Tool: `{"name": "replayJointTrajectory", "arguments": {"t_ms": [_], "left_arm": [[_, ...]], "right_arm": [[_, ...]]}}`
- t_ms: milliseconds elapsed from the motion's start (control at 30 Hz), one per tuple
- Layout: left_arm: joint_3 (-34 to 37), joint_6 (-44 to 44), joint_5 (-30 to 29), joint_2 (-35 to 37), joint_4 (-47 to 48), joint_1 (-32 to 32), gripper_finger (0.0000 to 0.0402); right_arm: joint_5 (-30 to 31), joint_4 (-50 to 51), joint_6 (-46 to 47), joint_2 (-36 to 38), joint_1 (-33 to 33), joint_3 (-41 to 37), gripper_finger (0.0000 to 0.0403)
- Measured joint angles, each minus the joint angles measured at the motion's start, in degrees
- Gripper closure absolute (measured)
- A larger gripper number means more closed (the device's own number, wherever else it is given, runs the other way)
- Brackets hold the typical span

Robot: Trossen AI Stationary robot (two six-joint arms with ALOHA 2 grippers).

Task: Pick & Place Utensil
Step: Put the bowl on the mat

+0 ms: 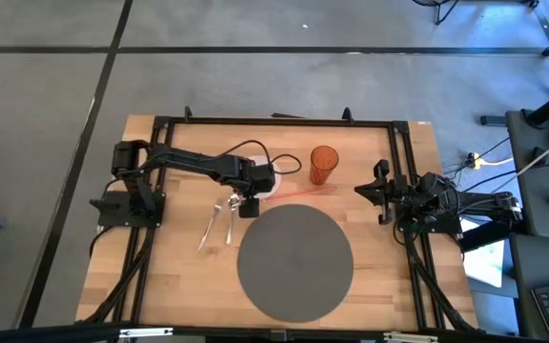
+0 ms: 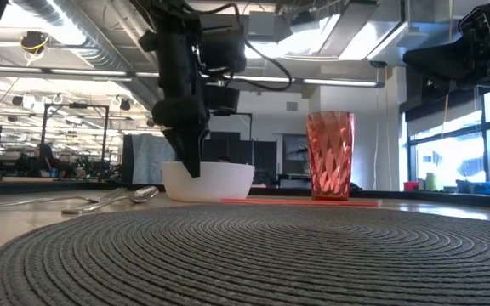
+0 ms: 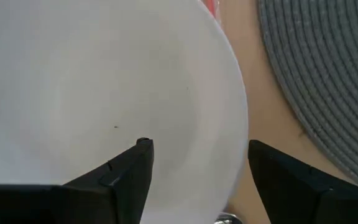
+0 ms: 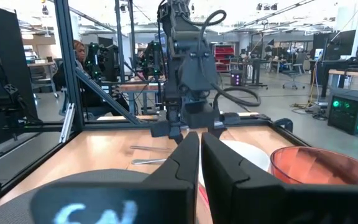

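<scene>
A metal fork and spoon (image 1: 217, 221) lie flat on the wooden table, left of the round grey placemat (image 1: 295, 259); the low view shows them too (image 2: 117, 199). A white bowl (image 3: 104, 81) stands on the table, mostly hidden under my left gripper (image 1: 249, 203) in the high view. My left gripper (image 3: 201, 149) is open and points down. One finger is inside the bowl and one is outside its rim (image 3: 241, 149), not visibly touching. My right gripper (image 4: 201, 149) is shut and empty, raised at the table's right side (image 1: 377, 191).
An orange ribbed cup (image 1: 323, 165) stands upright behind the placemat, right of the bowl. A thin red stick (image 1: 303, 193) lies on the table between the bowl and the cup. A black frame (image 1: 274, 121) runs round the table's edges. A person (image 4: 78, 53) is beyond the table.
</scene>
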State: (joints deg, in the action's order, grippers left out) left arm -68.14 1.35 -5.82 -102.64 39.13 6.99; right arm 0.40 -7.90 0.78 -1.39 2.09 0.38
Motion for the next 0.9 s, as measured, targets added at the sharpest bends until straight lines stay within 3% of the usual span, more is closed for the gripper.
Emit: {"name": "replayJointTrajectory", "arguments": {"t_ms": [167, 267, 600, 900], "left_arm": [[0.02, 1.12, -2.94, -1.59, -0.57, -0.16, 0.0153], [0.02, 0.97, -3.5, -1.67, 0.22, -0.2, 0.0176], [-0.13, 1.38, -3.28, -1.65, 1.35, -0.2, 0.0388], [-10.94, 1.41, -7.37, -1.41, 11.33, -5.98, 0.0398]], "right_arm": [[-0.14, 0.0, 0.06, 0.02, 0.0, 0.0, 0.0383], [-0.15, 0.01, 0.08, 0.01, 0.0, 0.0, 0.0383], [-0.62, 0.04, 0.51, 0.01, 0.0, 0.0, 0.0383], [-0.61, 0.13, 0.7, 0.01, 0.0, 0.0, 0.0383]]}}
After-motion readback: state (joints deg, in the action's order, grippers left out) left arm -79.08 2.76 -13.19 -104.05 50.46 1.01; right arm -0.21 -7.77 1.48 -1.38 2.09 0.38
